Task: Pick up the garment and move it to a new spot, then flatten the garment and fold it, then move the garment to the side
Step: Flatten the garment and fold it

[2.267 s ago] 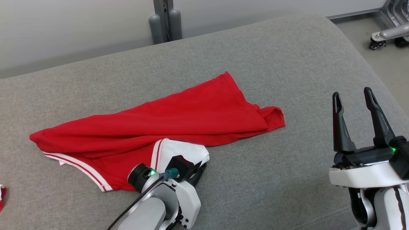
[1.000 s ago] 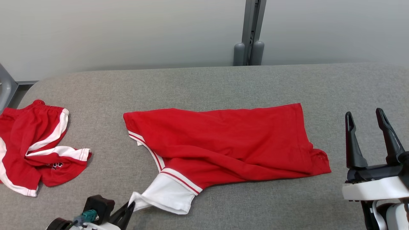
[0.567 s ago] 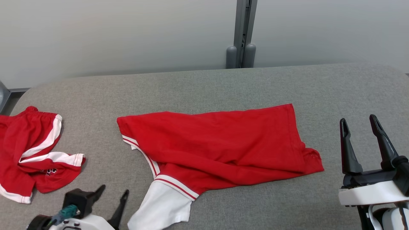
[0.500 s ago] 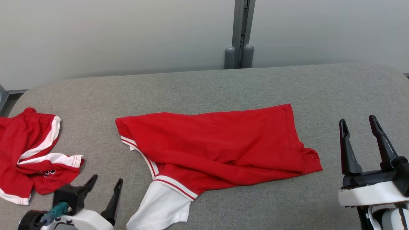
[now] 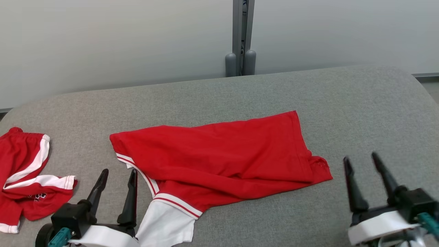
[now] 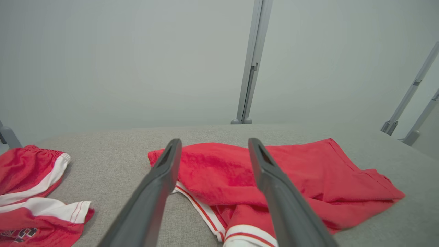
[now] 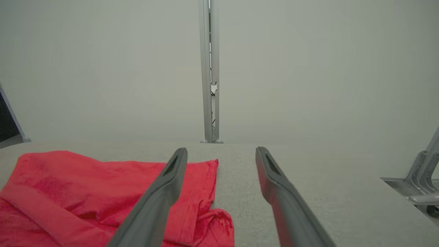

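Left claw (image 5: 119,171) stood spread and empty at the near left of the grey counter (image 5: 343,103), just beside the white sleeve (image 5: 168,226) it had been pinching a second earlier. The right claw (image 5: 360,157) was likewise spread at the near right. The red shirt (image 5: 219,154) lay rumpled mid-counter; being soft, light and limp, it would likely sag and bunch, so hem or sleeve corners looked the best holds.
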Controlling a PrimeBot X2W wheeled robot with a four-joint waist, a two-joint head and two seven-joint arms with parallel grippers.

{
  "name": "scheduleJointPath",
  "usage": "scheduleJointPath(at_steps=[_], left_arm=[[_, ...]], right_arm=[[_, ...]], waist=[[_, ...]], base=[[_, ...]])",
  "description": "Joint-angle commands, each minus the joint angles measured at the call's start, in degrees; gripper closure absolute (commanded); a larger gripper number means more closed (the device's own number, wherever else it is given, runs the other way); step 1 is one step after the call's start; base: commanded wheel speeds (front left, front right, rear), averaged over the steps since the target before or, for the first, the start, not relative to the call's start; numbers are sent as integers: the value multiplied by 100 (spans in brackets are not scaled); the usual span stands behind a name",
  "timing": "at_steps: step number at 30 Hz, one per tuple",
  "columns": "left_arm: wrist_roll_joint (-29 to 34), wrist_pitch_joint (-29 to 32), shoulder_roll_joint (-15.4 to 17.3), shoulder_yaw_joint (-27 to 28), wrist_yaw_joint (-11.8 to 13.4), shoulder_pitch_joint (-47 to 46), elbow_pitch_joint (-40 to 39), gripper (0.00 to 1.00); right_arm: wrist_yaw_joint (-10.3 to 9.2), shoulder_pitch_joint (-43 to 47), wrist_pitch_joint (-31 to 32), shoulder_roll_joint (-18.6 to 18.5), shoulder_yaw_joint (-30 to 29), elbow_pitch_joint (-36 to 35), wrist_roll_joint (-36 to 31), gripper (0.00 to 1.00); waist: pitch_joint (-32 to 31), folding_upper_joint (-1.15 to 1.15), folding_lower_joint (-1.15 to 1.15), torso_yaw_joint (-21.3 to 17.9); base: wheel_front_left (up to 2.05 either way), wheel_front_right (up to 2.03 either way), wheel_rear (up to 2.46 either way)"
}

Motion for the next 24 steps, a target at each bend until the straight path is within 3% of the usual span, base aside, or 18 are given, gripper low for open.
scheduleJointPath(at_steps=[1, 14, 22, 23, 24], left_arm=[[-34, -89, -20, -20, -90, -111, 145, 0], [-114, -239, -260, -252, -443, -543, 720, 0], [-155, -255, -296, -297, -498, -624, 862, 0], [-157, -257, -296, -301, -492, -621, 871, 0], [-153, -260, -297, -307, -495, -618, 880, 0]], right_arm=[[0, 6, -31, -116, 179, 456, 68, 0], [0, -1393, 961, -413, 1225, 2879, 853, 0], [0, -1770, 1344, -364, 1341, 3615, 1292, 0], [0, -1778, 1354, -366, 1372, 3659, 1346, 77], [0, -1790, 1384, -362, 1403, 3700, 1418, 100]], waist=[[11, 0, 0, 3], [223, 0, 0, 432], [234, 0, 0, 649], [237, 0, 0, 667], [239, 0, 0, 685]], base=[[0, 0, 0], [0, 0, 0], [0, 0, 0], [0, 0, 0], [0, 0, 0]])
